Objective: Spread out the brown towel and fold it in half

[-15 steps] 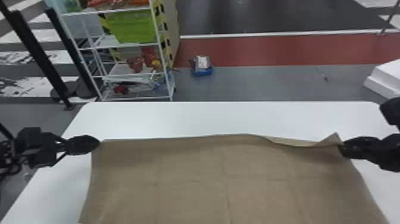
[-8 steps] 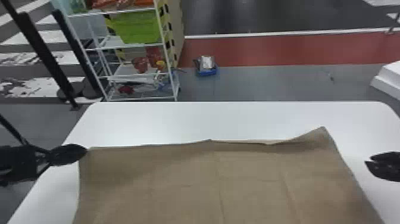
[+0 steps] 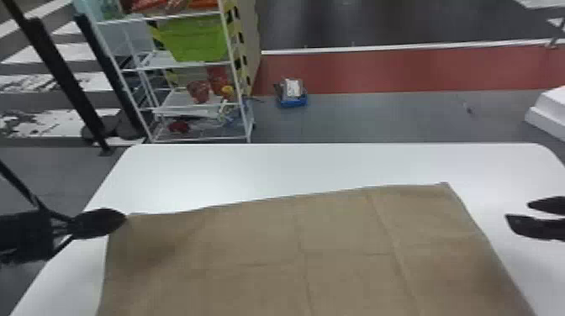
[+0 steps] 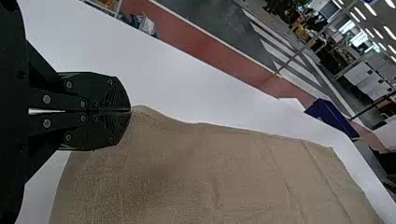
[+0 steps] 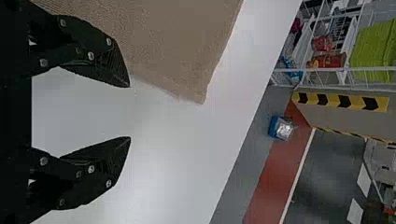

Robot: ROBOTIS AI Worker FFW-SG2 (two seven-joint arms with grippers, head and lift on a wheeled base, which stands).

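One towel (image 3: 294, 252) lies on one table (image 3: 294, 168). The left claw (image 3: 122, 217) grasps its corner; the right claw (image 3: 518, 211) is released.

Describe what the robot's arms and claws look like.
The left claw and right claw match: black, with two flat fingers tapering to the tip, pale round screw heads and finely ridged gripping faces. The left arm is black, with slim dark rods.

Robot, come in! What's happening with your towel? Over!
Left gripper shut on brown towel's far left corner. Right gripper open, off towel's right side. Towel looks spread, not folded. No obstacle seen.
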